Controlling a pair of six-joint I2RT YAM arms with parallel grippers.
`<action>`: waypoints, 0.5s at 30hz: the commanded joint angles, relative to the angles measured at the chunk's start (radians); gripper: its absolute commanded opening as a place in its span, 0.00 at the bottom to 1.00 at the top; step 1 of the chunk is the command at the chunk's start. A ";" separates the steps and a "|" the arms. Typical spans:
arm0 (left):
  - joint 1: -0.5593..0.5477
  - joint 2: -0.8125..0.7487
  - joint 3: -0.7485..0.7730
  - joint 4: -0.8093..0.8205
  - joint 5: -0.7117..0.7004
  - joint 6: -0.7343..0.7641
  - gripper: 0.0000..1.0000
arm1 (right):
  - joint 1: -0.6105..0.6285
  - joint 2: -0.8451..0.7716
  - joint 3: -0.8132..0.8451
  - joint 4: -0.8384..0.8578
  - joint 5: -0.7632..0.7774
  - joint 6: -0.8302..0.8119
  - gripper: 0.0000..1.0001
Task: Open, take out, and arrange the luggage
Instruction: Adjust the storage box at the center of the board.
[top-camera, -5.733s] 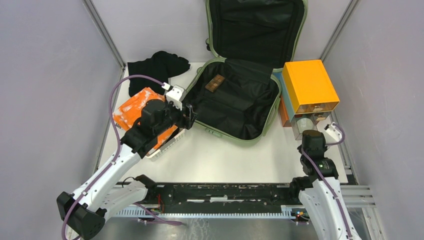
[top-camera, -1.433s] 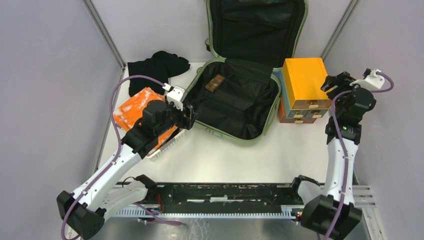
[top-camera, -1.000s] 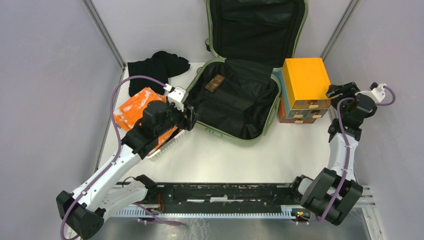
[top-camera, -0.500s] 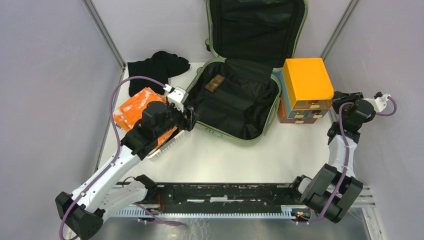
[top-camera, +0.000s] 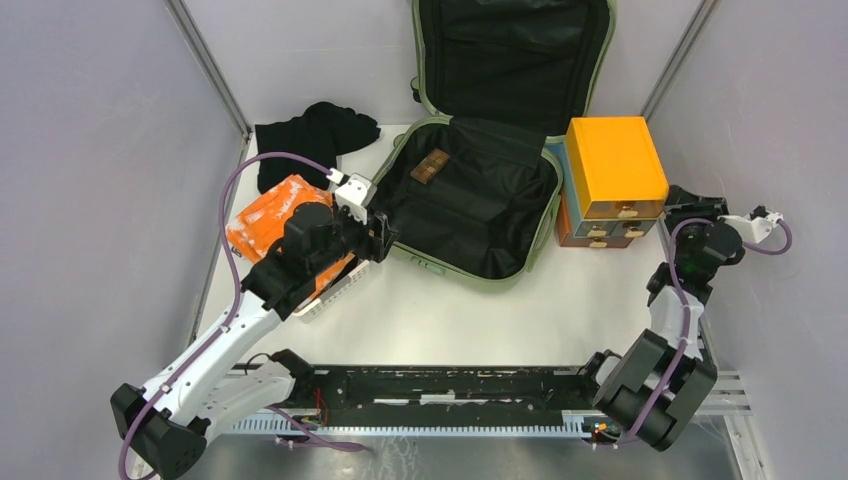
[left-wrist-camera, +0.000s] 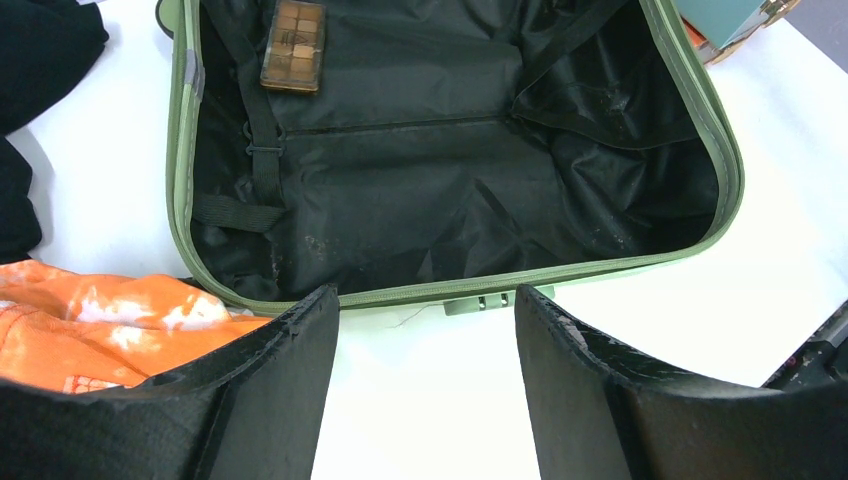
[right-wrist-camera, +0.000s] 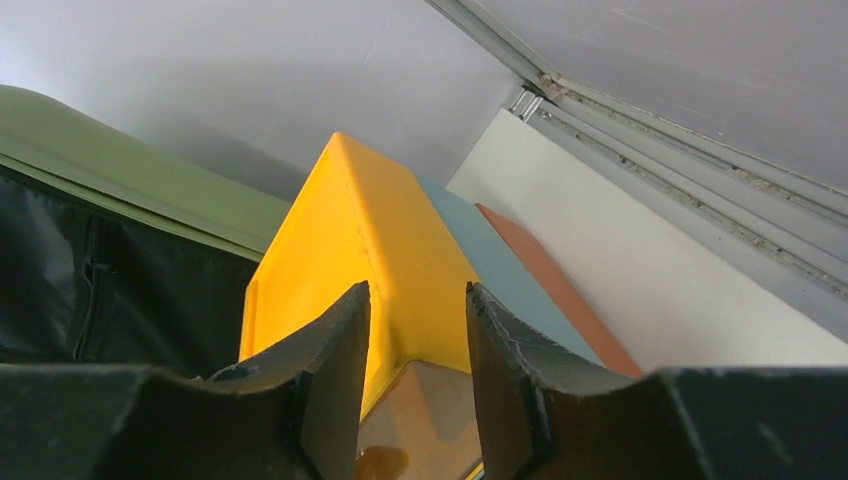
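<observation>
The luggage (top-camera: 480, 215) is a sage-green suitcase lying open, its lid propped against the back wall. Its black lining (left-wrist-camera: 430, 190) holds a small brown tile-pattern case (top-camera: 430, 165) (left-wrist-camera: 293, 30) near the hinge. My left gripper (top-camera: 380, 235) (left-wrist-camera: 427, 300) hangs open just off the suitcase's near-left rim, with nothing between its fingers. My right gripper (top-camera: 692, 200) (right-wrist-camera: 417, 292) is open and empty, just right of the orange and light-blue drawer box (top-camera: 615, 165) (right-wrist-camera: 380, 240), pointing at its corner. The green lid (right-wrist-camera: 130, 170) shows behind.
A white perforated basket (top-camera: 335, 290) with an orange cloth (top-camera: 265, 215) (left-wrist-camera: 100, 320) sits under my left arm. Black clothing (top-camera: 310, 135) (left-wrist-camera: 40, 40) lies at the back left. The drawer box touches the suitcase's right side, and its drawers look pushed in. Metal frame rails run along both walls.
The right arm has swung from low in front of the drawer box up to its right side. The drawer that stood pulled out earlier is now closed. The left arm has not moved.
</observation>
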 joint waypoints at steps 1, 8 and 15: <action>-0.004 -0.021 0.000 0.038 0.006 0.015 0.71 | -0.006 -0.102 -0.023 -0.044 0.090 -0.022 0.45; -0.016 -0.020 0.000 0.037 0.002 0.020 0.71 | -0.048 -0.134 -0.167 -0.005 0.172 0.141 0.40; -0.021 -0.021 0.000 0.037 -0.003 0.021 0.71 | -0.050 -0.017 -0.065 -0.154 0.227 0.006 0.25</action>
